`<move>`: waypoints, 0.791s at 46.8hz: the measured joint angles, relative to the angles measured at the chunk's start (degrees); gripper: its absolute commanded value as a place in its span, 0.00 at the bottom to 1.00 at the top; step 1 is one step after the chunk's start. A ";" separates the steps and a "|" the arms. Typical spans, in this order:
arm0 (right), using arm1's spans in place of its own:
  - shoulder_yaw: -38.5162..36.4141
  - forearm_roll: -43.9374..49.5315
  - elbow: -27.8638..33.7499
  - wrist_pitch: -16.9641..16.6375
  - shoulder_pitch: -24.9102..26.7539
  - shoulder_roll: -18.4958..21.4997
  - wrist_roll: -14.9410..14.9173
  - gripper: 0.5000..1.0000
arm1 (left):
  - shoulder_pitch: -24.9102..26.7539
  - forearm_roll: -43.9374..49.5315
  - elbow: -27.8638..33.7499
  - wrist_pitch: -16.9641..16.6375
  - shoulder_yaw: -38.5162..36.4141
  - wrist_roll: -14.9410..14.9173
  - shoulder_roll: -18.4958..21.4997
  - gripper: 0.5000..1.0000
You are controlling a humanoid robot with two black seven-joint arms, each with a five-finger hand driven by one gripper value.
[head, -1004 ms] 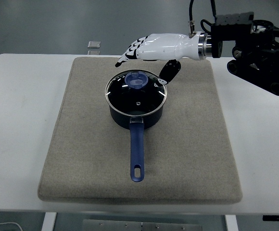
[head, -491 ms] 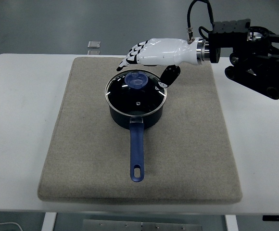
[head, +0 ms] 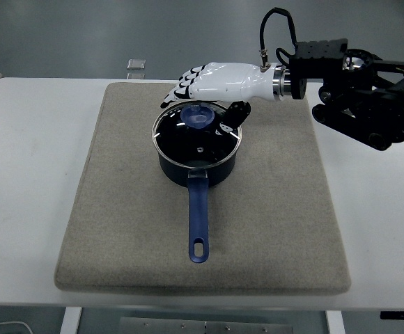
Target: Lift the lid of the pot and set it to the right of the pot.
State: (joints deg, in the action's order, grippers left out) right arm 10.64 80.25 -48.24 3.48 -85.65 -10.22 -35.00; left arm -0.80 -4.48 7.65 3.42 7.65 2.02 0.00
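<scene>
My left arm is out of the picture except for the fingertips at the left edge. My right arm's black links run off the right edge, so I cannot see their far end. My white right hand with black-jointed fingers [head: 212, 87] hangs over the far rim of the dark blue saucepan [head: 197, 161]; its fingers are loosely extended and the thumb hangs down beside the rim, holding nothing. Whether the thumb tip touches the round glass pot lid with a blue knob [head: 197, 132] I cannot tell. The lid sits on the pot, toward the far middle of the grey felt mat [head: 118, 209] on the white table [head: 28, 174]. Since a second ago, my hand has come down a little.
</scene>
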 measured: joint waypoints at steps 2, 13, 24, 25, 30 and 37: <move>0.04 0.05 0.08 0.09 -0.03 0.15 0.00 0.85 | 0.02 0.00 0.02 0.01 0.00 0.01 0.00 1.00; 3.49 0.13 1.37 3.64 -0.64 1.29 0.00 0.85 | 0.01 0.00 0.03 0.00 0.00 0.00 0.00 1.00; 4.11 0.42 3.45 4.69 -0.88 1.34 0.00 0.85 | 0.01 0.00 0.01 0.00 0.00 0.00 0.00 1.00; 4.12 0.43 3.48 4.69 -0.93 1.34 0.00 0.85 | 0.01 0.00 0.02 0.00 0.00 0.00 0.00 1.00; 4.13 0.43 3.73 4.77 -1.03 1.34 -0.01 0.85 | 0.01 0.00 0.01 0.00 0.00 0.00 0.00 1.00; 4.13 0.44 3.76 4.99 -1.04 1.33 0.00 0.85 | 0.01 0.00 0.02 0.00 0.00 0.00 0.00 1.00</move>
State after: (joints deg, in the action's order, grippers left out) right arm 14.77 80.68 -44.48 8.47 -86.69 -8.88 -35.00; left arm -0.79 -4.48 7.67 3.43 7.65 2.02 0.00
